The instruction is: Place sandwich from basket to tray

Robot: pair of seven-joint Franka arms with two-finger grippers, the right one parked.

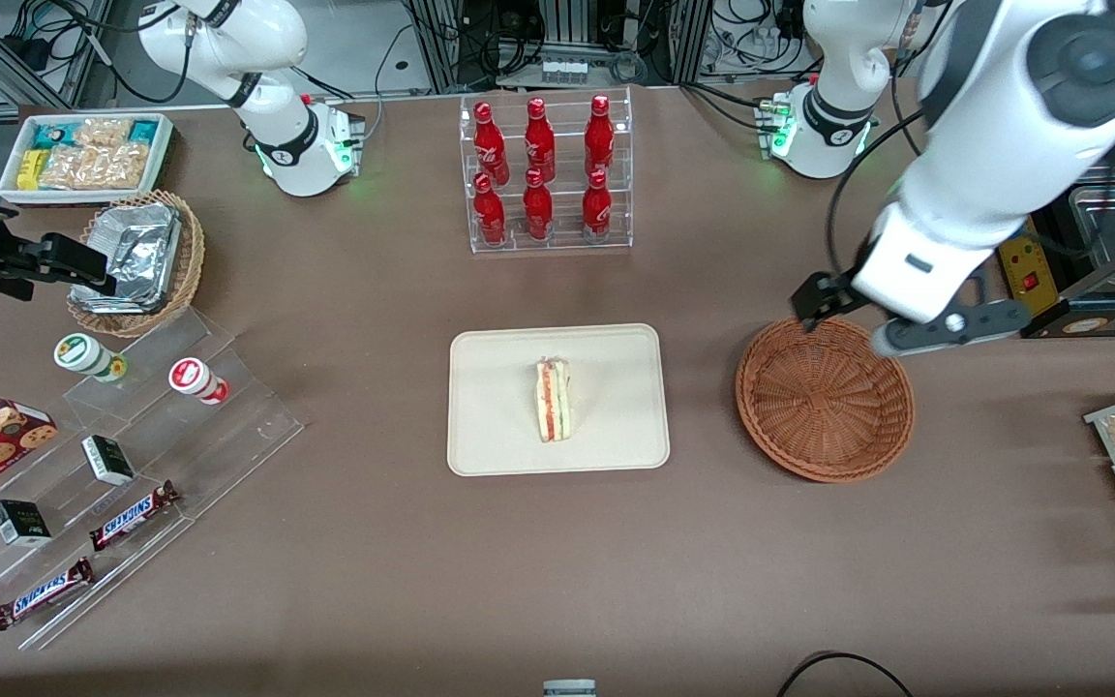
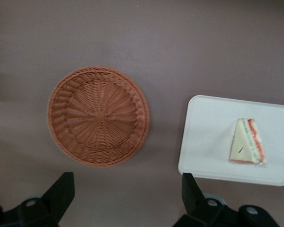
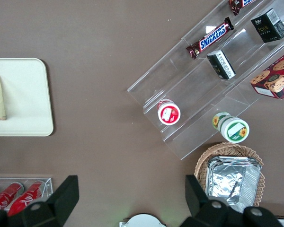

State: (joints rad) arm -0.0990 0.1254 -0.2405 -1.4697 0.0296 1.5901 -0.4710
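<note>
Nearest the front camera, the tray (image 1: 480, 445) carries the sandwich (image 1: 554, 399) lying on its side (filling edge showing). Toward the working arm's end sits the basket (image 1: 824, 399); above its rim hangs the gripper (image 2: 128, 194), fingers spread, holding nothing.

We read "SNICKERS" on two brown-wrapped chocolate bars (image 1: 134, 515) (image 1: 43, 593) on the clear acrylic stepped stand (image 1: 228, 426), well apart from the left gripper (image 1: 853, 319).
</note>
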